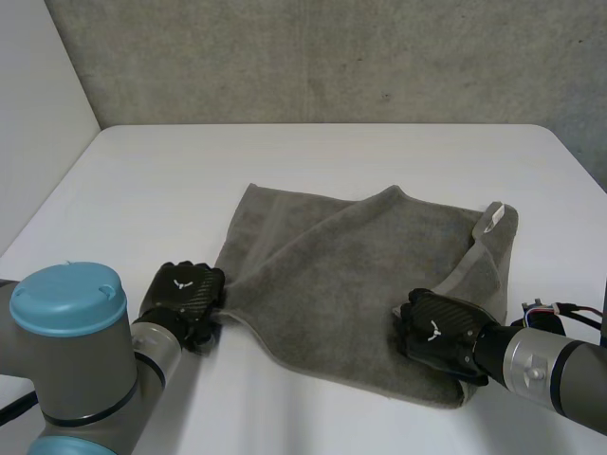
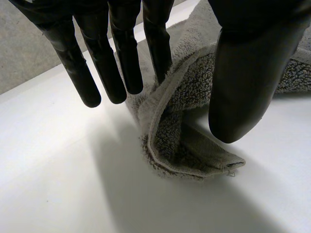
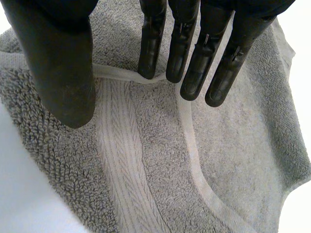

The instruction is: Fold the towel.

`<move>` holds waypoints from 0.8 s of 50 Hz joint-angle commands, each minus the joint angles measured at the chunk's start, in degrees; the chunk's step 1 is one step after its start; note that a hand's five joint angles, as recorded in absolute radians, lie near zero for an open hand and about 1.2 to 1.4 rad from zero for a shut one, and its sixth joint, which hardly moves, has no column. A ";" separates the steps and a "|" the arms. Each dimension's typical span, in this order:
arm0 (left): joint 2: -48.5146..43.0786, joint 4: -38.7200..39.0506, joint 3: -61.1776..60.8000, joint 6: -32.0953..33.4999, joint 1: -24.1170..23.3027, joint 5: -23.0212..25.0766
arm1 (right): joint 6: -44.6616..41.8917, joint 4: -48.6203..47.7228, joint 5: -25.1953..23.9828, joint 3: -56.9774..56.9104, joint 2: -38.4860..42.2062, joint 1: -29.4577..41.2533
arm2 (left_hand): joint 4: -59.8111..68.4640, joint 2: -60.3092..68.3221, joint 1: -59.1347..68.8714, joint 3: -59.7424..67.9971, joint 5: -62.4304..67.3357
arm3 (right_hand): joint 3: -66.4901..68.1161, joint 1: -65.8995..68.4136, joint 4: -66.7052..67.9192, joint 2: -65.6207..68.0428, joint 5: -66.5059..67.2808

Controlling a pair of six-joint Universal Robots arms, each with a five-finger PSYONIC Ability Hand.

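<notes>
The grey towel (image 1: 351, 284) lies on the white table (image 1: 142, 190), its right part folded over in a diagonal flap. My left hand (image 1: 185, 296) is at the towel's near left corner. In the left wrist view that corner (image 2: 189, 145) lies doubled on the table between the straight fingers (image 2: 121, 58) and the thumb, with one fingertip touching its hem. My right hand (image 1: 438, 334) rests over the near right part of the towel. Its fingers (image 3: 187, 58) are straight above the pale hem band (image 3: 121, 145), thumb apart, and nothing is pinched.
A small white label (image 1: 493, 218) sticks up at the towel's far right corner. Bare table surrounds the towel at the far side and the left. A grey wall stands behind the table's far edge.
</notes>
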 commanded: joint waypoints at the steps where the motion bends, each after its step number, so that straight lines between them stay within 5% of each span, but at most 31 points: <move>1: 0.00 0.00 0.00 0.00 0.00 0.00 | -0.01 -0.08 -0.26 0.29 -0.02 -2.32 | -1.79 -1.85 -1.54 -1.90 -0.39 | -0.12 -0.11 -0.03 0.81 -0.02; 9: 0.00 0.00 0.00 0.00 0.00 0.00 | -0.36 -0.17 -0.70 2.04 -0.63 -2.41 | -1.79 -1.85 -1.54 -1.90 -0.39 | -15.42 -15.42 -15.34 -14.49 -15.33; 40: 0.26 0.00 -0.17 0.00 -0.09 -0.09 | -2.03 0.09 -2.72 8.55 -5.47 -2.68 | -1.79 -1.85 -1.54 -1.90 -0.39 | -9.37 -9.37 -9.28 -8.44 -9.27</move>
